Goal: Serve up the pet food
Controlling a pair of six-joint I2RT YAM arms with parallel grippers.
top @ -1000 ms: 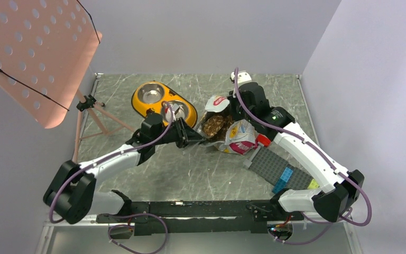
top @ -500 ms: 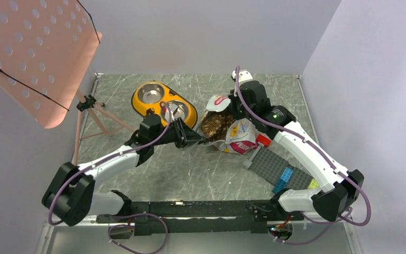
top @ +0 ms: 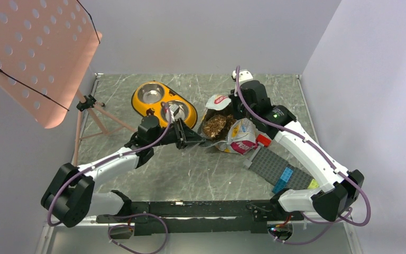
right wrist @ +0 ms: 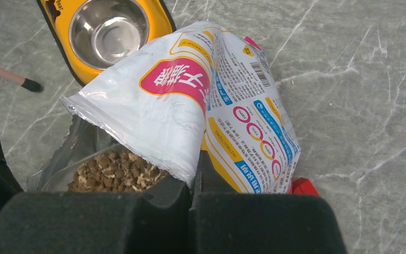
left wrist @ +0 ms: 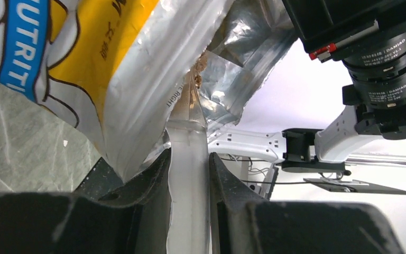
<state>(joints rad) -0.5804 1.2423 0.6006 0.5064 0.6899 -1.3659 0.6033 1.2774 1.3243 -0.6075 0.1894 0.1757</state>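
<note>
The glossy white, pink and yellow pet food bag (top: 239, 136) lies open on the table, with brown kibble (top: 214, 125) showing in its mouth. My left gripper (top: 194, 138) is shut on a translucent white scoop handle (left wrist: 188, 153) that runs into the bag's (left wrist: 79, 58) silver-lined opening. My right gripper (top: 237, 114) is shut on the bag's upper edge (right wrist: 190, 106) and holds the mouth open. Kibble (right wrist: 115, 172) lies just left of the right gripper (right wrist: 194, 170). The scoop's bowl is hidden inside the bag.
The yellow double bowl (top: 164, 103) with two steel cups stands left of the bag; one cup (right wrist: 108, 32) shows in the right wrist view. A pink perforated stand (top: 31, 58) on a tripod (top: 92, 106) is far left. A grey baseplate (top: 272, 165) with bricks and a red piece (right wrist: 304, 186) lie right.
My left gripper has risen slightly with the handle. The bag's mouth looks about the same, with a similar amount of kibble showing. The right gripper has barely moved.
</note>
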